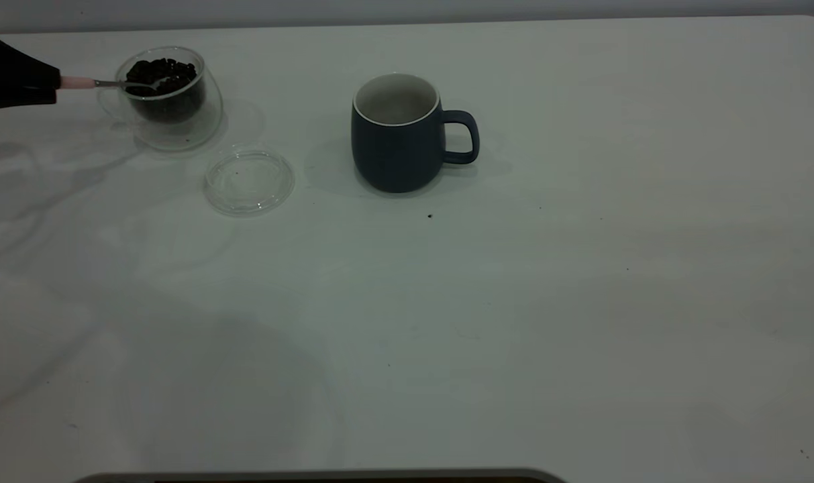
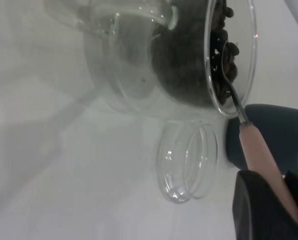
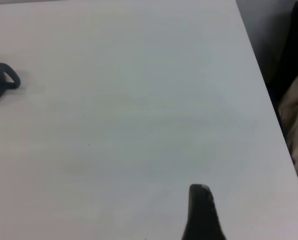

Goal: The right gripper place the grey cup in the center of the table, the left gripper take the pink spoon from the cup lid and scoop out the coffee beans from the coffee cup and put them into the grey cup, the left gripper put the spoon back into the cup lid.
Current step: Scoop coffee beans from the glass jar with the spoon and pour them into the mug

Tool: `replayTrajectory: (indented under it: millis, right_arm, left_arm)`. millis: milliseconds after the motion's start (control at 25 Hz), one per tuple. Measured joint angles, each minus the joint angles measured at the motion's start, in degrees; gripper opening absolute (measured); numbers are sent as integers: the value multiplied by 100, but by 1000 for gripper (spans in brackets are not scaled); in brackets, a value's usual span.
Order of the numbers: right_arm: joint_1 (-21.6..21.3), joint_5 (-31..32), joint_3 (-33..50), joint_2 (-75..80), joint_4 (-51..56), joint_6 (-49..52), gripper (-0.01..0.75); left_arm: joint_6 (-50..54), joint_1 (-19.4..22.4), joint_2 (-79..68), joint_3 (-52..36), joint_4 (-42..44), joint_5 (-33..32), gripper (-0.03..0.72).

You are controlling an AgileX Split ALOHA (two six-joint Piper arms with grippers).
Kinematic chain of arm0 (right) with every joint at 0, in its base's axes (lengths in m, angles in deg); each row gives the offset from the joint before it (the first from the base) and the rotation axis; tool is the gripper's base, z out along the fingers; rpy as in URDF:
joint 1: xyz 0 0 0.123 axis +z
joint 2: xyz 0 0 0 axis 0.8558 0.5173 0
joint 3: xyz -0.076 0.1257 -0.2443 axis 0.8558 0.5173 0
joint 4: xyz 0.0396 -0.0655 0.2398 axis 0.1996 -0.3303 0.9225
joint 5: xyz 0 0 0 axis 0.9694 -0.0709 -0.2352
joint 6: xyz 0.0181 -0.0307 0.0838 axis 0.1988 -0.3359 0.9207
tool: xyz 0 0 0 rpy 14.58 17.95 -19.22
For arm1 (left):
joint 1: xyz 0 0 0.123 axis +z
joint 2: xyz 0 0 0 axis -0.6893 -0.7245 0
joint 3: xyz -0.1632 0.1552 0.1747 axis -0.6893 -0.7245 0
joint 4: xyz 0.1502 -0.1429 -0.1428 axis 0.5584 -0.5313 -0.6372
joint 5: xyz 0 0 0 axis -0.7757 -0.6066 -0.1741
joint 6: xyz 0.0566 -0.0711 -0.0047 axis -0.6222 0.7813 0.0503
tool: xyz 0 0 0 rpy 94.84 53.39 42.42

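Spoon (image 1: 105,83) clamped in left gripper (image 1: 47,84), bowl in beans (image 1: 162,74) in coffee cup (image 1: 168,94), worktop's far-left corner. Lift level, slow, toward grey cup (image 1: 396,134) mid-worktop. Right gripper (image 3: 201,210): open.

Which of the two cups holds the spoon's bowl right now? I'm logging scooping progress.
The small clear glass coffee cup full of dark coffee beans; the dark blue-grey mug stands apart, nothing visible inside.

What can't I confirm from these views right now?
- Beans on the pink spoon: its bowl lies among the coffee beans in both views that show it.
- Right hand: only one fingertip shows in its wrist view.
- Left hand: mostly cut off by frame edges.
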Motion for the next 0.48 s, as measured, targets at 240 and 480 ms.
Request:
replayTrajectory:
  millis: [240,480]
  right_arm:
    - [0,0,0,0,0,0,565]
    - [0,0,0,0,0,0,565]
  left_arm:
    - [0,154,0,0,-4,-137,135]
    - [6,326,0,0,-114,-569,135]
